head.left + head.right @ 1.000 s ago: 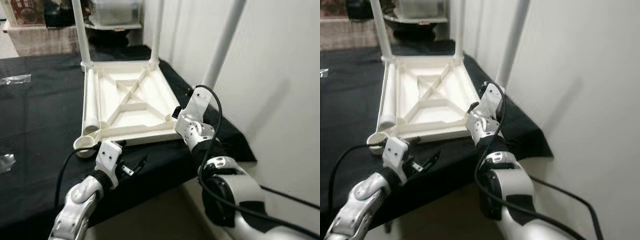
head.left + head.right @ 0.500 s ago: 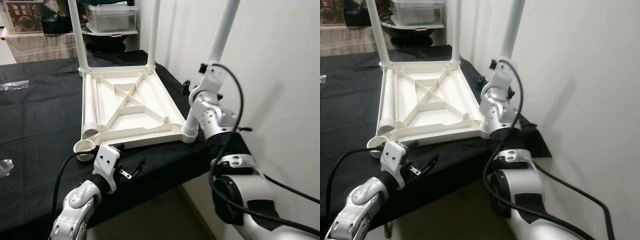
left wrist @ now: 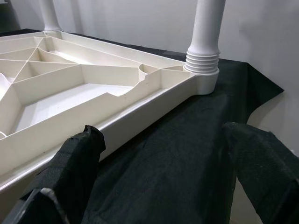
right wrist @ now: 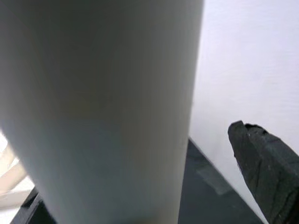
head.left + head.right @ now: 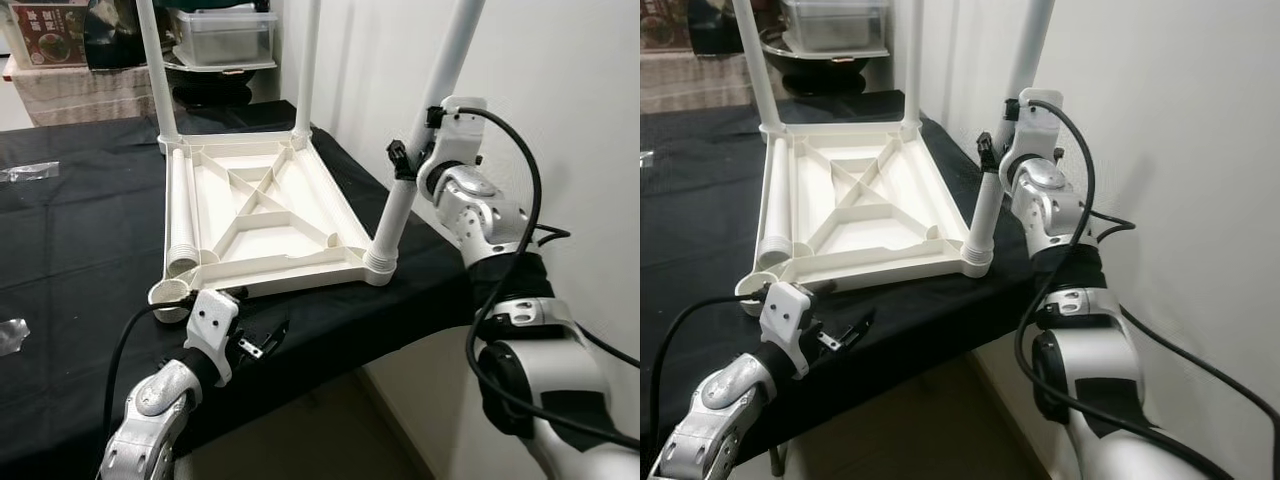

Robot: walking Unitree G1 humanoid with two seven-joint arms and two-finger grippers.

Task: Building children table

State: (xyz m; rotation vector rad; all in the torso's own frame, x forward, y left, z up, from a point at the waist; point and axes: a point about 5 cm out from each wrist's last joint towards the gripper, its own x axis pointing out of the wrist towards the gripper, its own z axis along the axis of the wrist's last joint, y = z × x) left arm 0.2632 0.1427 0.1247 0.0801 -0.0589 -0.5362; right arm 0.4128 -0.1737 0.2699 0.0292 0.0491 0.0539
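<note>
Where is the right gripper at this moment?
In the eye views, the right gripper is on the right, around the white leg standing in the upturned tabletop's near corner.

Cream-white tabletop (image 5: 255,215) and legs (image 5: 425,120) on black cloth (image 5: 80,230).

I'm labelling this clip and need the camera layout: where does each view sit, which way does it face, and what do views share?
Left eye view: on the head, looking down at the upturned white table top on black cloth; both silver arms show.
Right eye view: same head and scene; the right gripper is at the near leg.
Left wrist view: low by the table edge, along the open left gripper toward that leg's threaded base.
Right wrist view: right against the leg, white wall behind.
Shared: all four show the near leg.
</note>
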